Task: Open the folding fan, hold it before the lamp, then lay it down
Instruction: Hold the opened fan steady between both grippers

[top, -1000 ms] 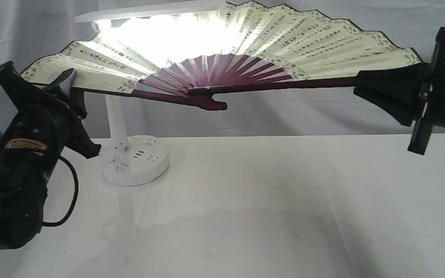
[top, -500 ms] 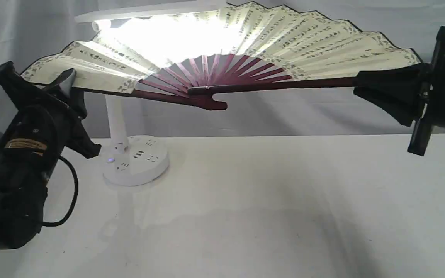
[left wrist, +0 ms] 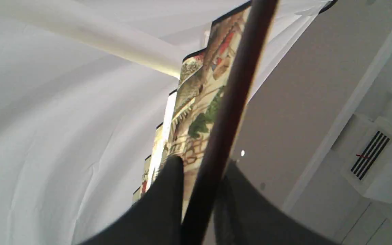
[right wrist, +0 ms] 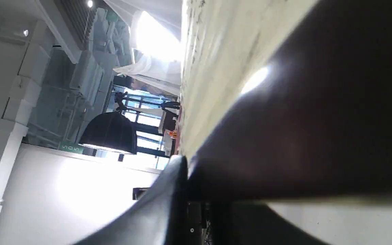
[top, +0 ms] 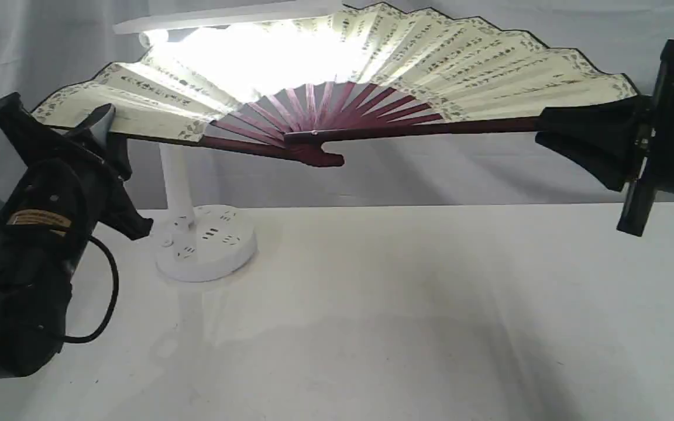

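Paper folding fan [top: 477,64] spread before lit lamp [top: 176,181]; left gripper [top: 106,128], right gripper [top: 553,126] pinching end ribs [top: 489,124]. Hold level, together.

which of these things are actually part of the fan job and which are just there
In the job:
- fan, open, in front of the lit lamp
- left gripper and right gripper, each shut on an end rib

Just there:
- table
- curtain
- cable by the left arm
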Motion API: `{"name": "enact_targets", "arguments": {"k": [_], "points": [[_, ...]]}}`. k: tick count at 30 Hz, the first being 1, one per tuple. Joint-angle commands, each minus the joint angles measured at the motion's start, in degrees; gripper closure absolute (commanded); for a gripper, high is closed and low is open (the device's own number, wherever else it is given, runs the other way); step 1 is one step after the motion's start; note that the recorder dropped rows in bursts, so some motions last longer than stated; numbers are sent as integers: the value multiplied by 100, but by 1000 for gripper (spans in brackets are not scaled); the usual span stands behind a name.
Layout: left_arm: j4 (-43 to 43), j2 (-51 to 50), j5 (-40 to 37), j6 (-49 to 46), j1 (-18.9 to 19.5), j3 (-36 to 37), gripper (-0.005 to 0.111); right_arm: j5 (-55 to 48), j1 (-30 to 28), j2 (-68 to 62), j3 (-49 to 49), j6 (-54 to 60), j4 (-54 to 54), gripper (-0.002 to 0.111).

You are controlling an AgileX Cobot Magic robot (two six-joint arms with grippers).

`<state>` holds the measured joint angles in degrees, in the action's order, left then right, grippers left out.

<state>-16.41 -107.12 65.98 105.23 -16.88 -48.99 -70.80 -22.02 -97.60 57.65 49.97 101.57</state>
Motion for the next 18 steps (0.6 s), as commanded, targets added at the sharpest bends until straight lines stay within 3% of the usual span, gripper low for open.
{"name": "enact_targets", "arguments": {"k": [1, 18], "points": [[-558, 161, 399, 372, 89, -57, 106, 337, -10, 16, -22, 208, -162, 108], [-508, 161, 399, 360, 89, -57, 106, 606, -10, 16, -22, 159, -291, 108]]}}
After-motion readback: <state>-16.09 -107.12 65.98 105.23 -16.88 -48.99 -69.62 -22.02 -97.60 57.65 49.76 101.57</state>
